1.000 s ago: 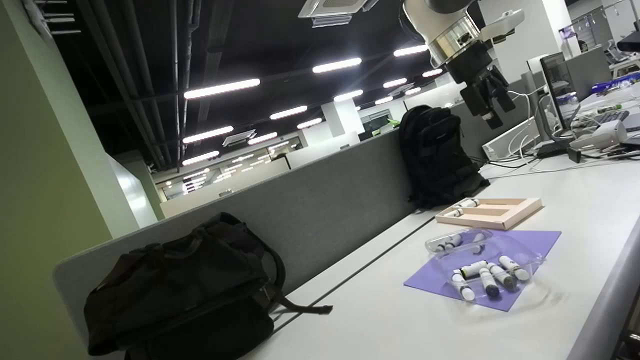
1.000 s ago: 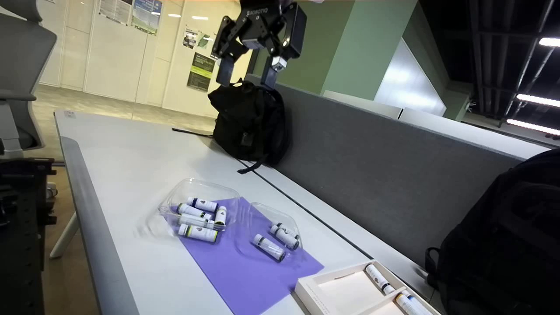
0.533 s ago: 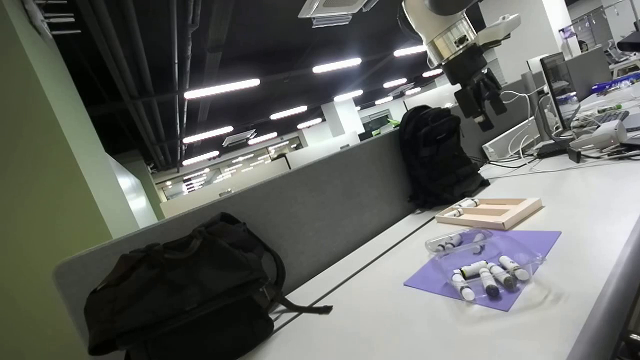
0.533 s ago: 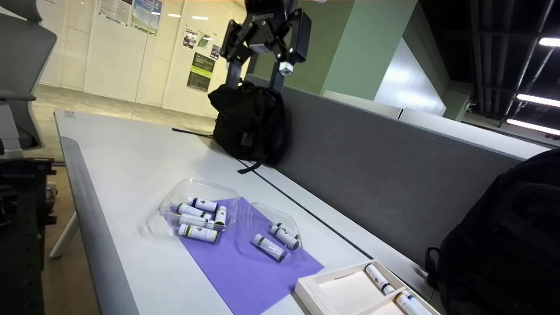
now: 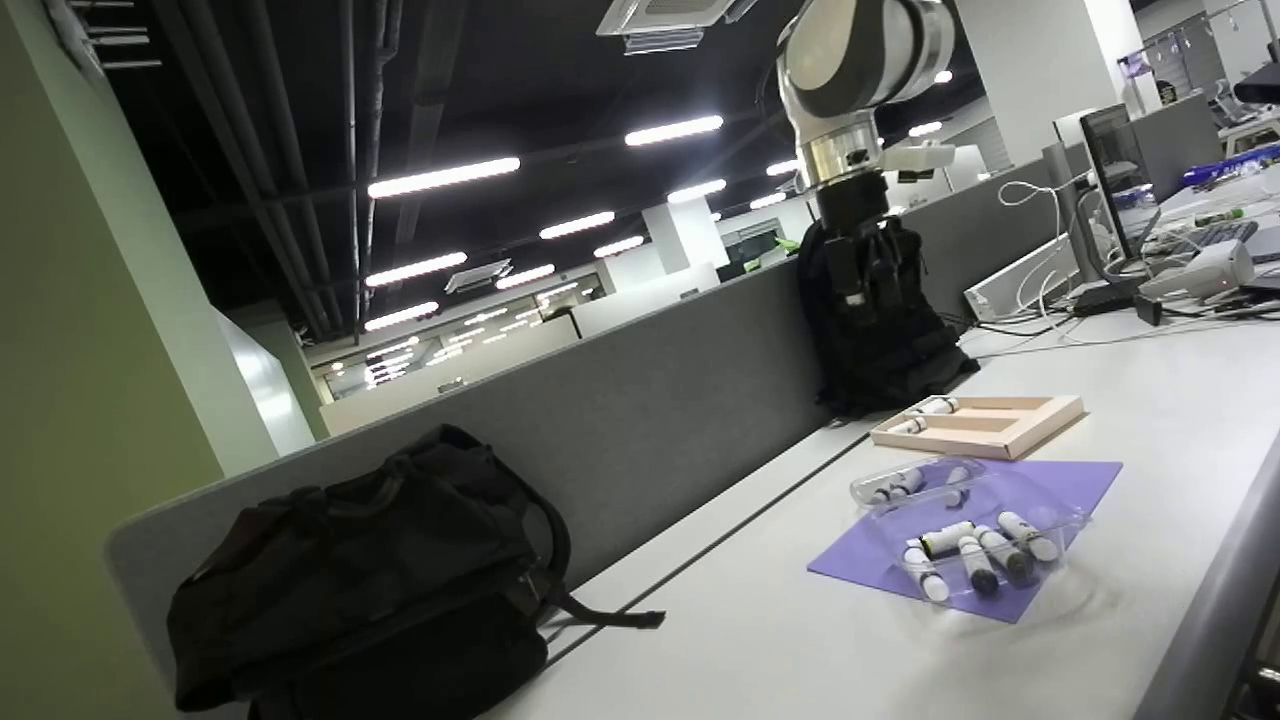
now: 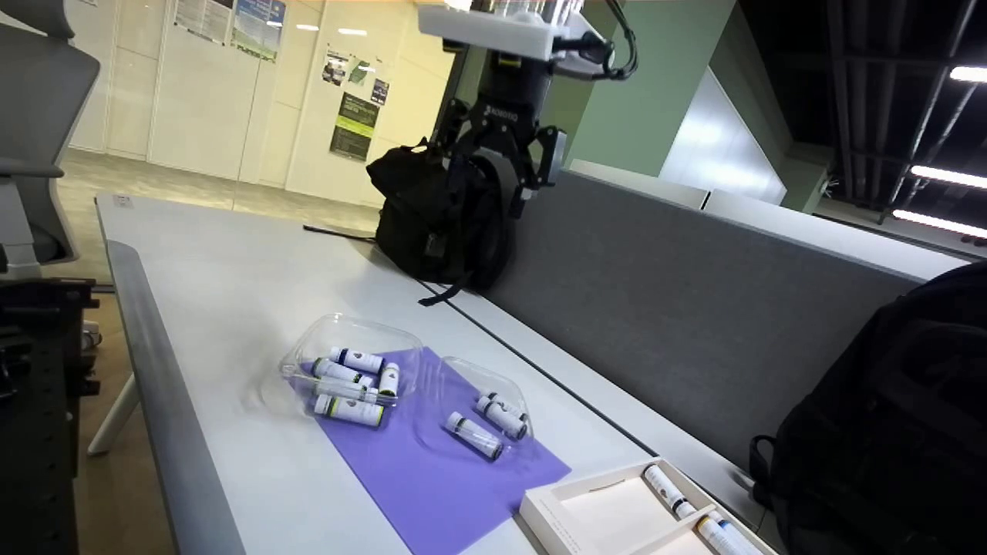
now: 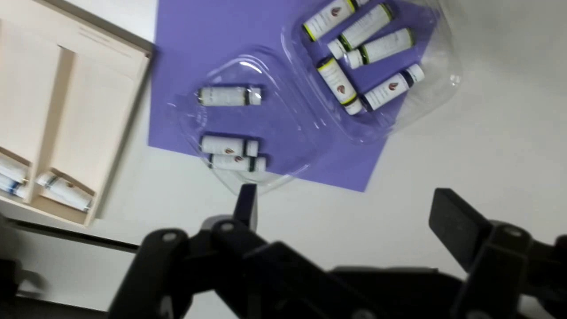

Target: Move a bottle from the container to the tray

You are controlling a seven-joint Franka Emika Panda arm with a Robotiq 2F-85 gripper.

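The container is a clear plastic clamshell [image 6: 374, 327], lying open on a flat purple sheet [image 6: 432, 486]. One half holds several small white-labelled bottles [image 7: 337, 82]. The half nearer the tray holds three bottles [image 7: 223, 96]. The light wooden tray [image 5: 1000, 440] stands beside the sheet. It has a low rim and a divider, and a few bottles [image 7: 66, 191] lie at one end; it also shows in the wrist view [image 7: 95, 110]. My gripper [image 7: 345, 197] [image 6: 487, 202] is open and empty, high above the table, pointing down. In both exterior views it is well above the container [image 5: 880, 305].
A grey partition [image 6: 655, 254] runs along the table's back edge. One black backpack [image 5: 380, 570] leans on it at one end, another [image 5: 880, 360] near the tray. A monitor [image 5: 1120, 180] and cables stand beyond the tray.
The gripper has swung from a tilted pose to pointing nearly straight down. It is lower, in front of the backpack in an exterior view. It stays open. Bottles, container and tray have not moved.
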